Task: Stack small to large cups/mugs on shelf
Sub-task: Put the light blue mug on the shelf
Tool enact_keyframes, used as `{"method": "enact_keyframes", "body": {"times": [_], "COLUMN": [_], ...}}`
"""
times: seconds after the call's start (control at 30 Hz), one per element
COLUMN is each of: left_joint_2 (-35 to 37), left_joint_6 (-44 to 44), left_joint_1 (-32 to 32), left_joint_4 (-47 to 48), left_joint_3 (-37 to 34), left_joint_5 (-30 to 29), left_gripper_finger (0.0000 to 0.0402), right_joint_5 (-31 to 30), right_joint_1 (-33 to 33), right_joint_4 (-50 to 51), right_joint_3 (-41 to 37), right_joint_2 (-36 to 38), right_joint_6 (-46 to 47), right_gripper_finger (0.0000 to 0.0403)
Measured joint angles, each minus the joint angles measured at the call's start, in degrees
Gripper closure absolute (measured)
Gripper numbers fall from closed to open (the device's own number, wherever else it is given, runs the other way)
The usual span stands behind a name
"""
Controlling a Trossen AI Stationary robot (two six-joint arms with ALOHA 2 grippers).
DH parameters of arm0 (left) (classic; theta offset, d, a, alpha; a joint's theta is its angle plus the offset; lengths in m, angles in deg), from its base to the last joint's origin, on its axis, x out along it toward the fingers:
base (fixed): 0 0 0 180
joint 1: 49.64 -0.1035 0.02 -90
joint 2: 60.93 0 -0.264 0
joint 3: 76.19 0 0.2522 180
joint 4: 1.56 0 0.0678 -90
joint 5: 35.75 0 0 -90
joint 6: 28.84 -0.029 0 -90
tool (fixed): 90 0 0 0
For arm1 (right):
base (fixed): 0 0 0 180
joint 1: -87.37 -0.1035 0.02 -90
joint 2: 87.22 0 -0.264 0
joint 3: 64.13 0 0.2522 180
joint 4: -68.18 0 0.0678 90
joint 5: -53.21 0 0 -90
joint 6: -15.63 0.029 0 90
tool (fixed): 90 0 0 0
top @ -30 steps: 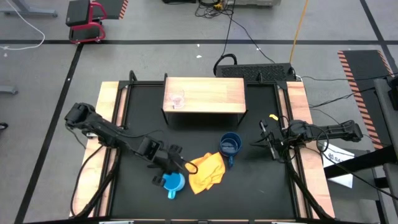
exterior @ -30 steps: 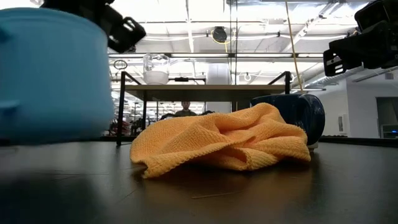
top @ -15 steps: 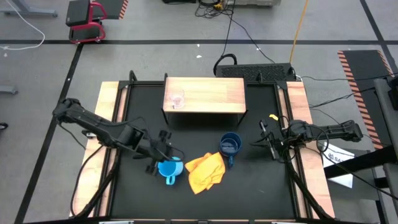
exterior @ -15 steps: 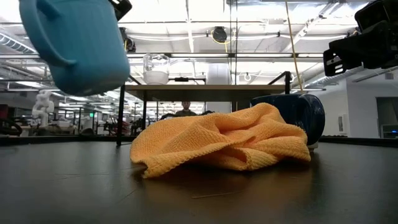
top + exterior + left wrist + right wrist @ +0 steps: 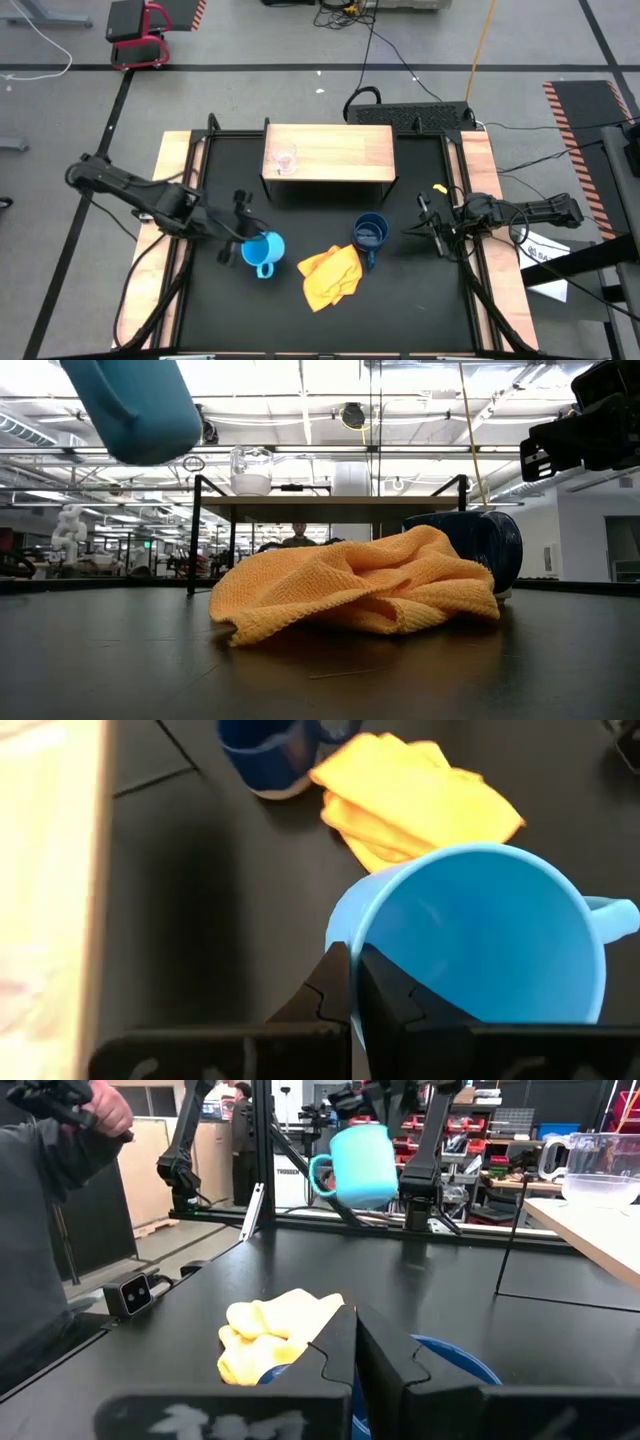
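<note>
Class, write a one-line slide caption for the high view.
Left end effector lifts light blue mug; glass cup sits on shelf.

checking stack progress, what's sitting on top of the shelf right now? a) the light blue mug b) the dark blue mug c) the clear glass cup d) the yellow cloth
C: only the clear glass cup stands on the shelf, near its left end. The light blue mug is held off the table in the left gripper, and the dark blue mug sits on the table beside the yellow cloth.
</note>
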Motion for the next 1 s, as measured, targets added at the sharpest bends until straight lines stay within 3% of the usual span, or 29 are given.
{"method": "enact_keyframes", "body": {"times": [0.57,1.0], "left_joint_2": [11.9,16.4], "left_joint_6": [2.7,4.9], "left_joint_1": [0.1,2.5], "left_joint_4": [7.1,9.4], "left_joint_3": [0.0,0.0], "left_joint_5": [-8.0,-13.9], "left_gripper_finger": [0.0398,0.0398], "right_joint_5": [0.0,0.0], "right_joint_1": [0.0,0.0], "right_joint_4": [-0.1,-0.1], "right_joint_3": [0.0,0.0], "right_joint_2": [0.0,0.0], "right_joint_6": [-0.3,-0.2], "right_gripper_finger": [0.0403,0.0403]}}
